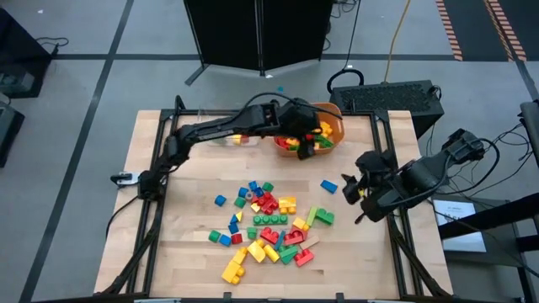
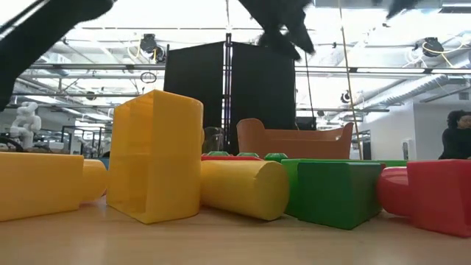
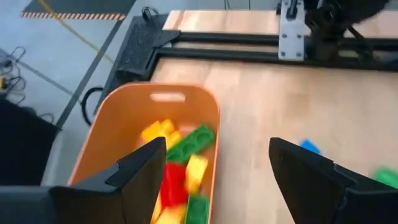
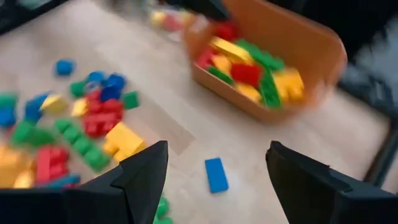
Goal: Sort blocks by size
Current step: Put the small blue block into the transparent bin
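Nearest blocks [image 2: 154, 158]: the low view is filling with a yellow hollow brick standing on end, a yellow cylinder [image 2: 243, 190] lying against it, and a green brick [image 2: 335, 191] beside that; no other view is showing them this close.
Block pile [image 1: 268, 223]: the high view is showing red, yellow, green and blue pieces lying scattered over the middle of the wooden table [image 1: 168, 151], toward its near edge.
Lone blue brick [image 4: 216, 174]: it is lying flat on bare wood between the pile and the tub, apart from both; the high view is placing it just beside the right arm.
Right gripper [image 1: 354, 187]: it is hovering above the table's right side near that blue brick, its fingers [image 4: 146, 174] standing spread with nothing between them.
Orange tub [image 1: 324, 139]: it is sitting at the far side of the table, holding a jumble of yellow, green and red blocks [image 3: 180, 165]; the high and wrist views are looking into it.
Left gripper [image 1: 307, 139]: it is reaching across from the left and hanging over the tub, fingers [image 3: 140, 171] spread and empty.
Clear tray [image 1: 221, 135]: possibly a transparent tray under the left arm, too hidden to be sure.
Background: a person [image 2: 456, 136] is showing at the room's far right, in the low view only.
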`<state>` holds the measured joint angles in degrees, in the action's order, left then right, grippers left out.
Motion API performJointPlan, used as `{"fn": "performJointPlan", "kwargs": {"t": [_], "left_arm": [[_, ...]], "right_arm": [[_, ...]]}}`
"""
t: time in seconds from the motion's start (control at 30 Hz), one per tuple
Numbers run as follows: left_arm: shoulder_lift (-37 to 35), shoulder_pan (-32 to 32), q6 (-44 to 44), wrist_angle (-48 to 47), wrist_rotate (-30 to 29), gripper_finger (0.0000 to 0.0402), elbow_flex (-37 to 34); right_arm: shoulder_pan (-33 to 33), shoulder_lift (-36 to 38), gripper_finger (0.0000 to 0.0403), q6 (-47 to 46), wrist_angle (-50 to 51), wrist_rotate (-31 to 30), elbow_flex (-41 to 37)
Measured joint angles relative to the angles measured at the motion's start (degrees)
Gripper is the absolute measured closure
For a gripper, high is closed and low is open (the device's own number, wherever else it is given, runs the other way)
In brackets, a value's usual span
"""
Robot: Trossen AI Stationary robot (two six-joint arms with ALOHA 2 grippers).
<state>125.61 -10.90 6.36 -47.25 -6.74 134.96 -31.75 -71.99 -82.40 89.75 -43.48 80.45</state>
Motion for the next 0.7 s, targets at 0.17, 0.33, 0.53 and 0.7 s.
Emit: {"fn": "performJointPlan", "kwargs": {"t": [0.17,0.33,0.53,0.7], "left_arm": [[-8.81,0.55,-2.41,-10.32,-0.37,0.0114,0.0],[-17.48,-0.16,-4.58,-17.29,-0.9,0.0114,0.02],[-26.02,-0.02,-6.06,-19.78,-3.39,0.0114,0.04],[-30.83,0.6,-6.06,-20.27,-3.82,0.0114,0.02]], "right_arm": [[3.62,-0.33,0.0163,-21.16,-2.27,10.0,-16.45],[5.77,1.75,0.0205,-29.55,-18.21,19.44,-31.37],[10.29,3.63,0.0258,-31.16,-27.49,21.3,-39.8],[14.23,2.87,0.0338,-27.2,-36.31,23.67,-42.63]]}}
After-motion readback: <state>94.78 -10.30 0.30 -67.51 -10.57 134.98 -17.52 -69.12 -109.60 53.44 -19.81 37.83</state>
